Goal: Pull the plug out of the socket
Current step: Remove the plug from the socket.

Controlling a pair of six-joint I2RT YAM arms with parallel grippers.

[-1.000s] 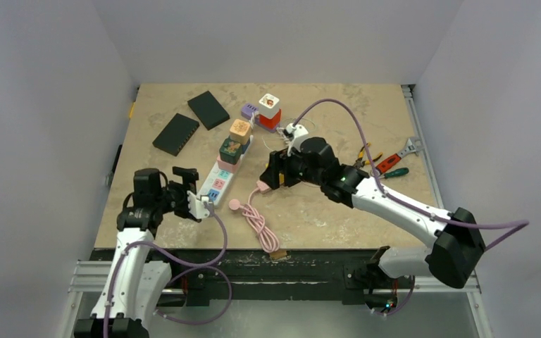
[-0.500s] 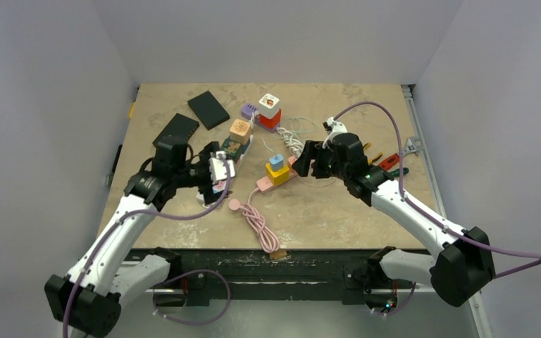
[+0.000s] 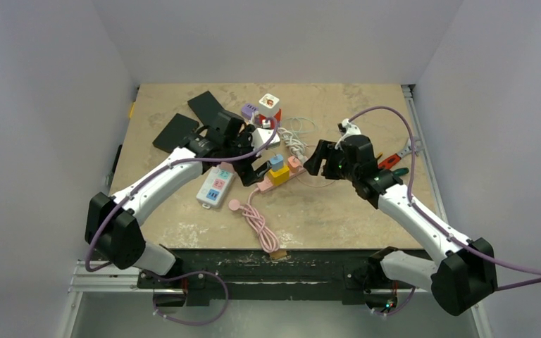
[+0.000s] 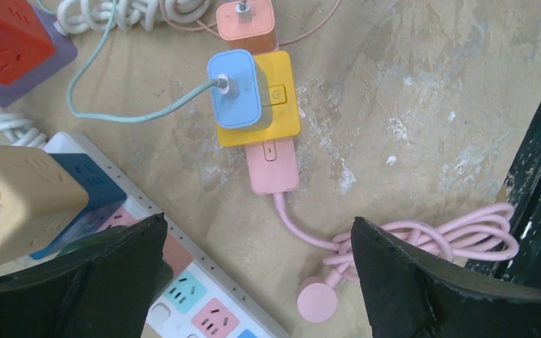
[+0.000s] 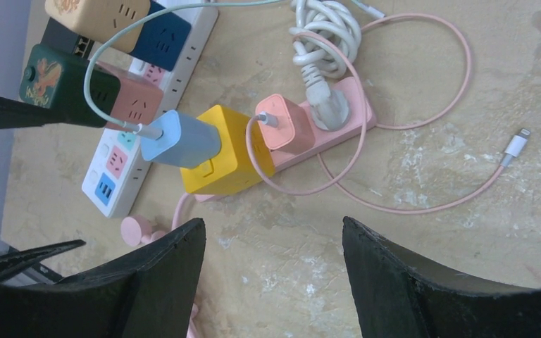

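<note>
Gaping, left gripper hangs near blue plug; plug seated in yellow socket.

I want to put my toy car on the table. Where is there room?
Biggest bare patch: the near right of the table, between the pink cord and the right arm. Another is the far right corner, behind the tools. The middle is crowded: white power strip, pink power strip and cables.

Two power strips, two black slabs, two arms.
</note>
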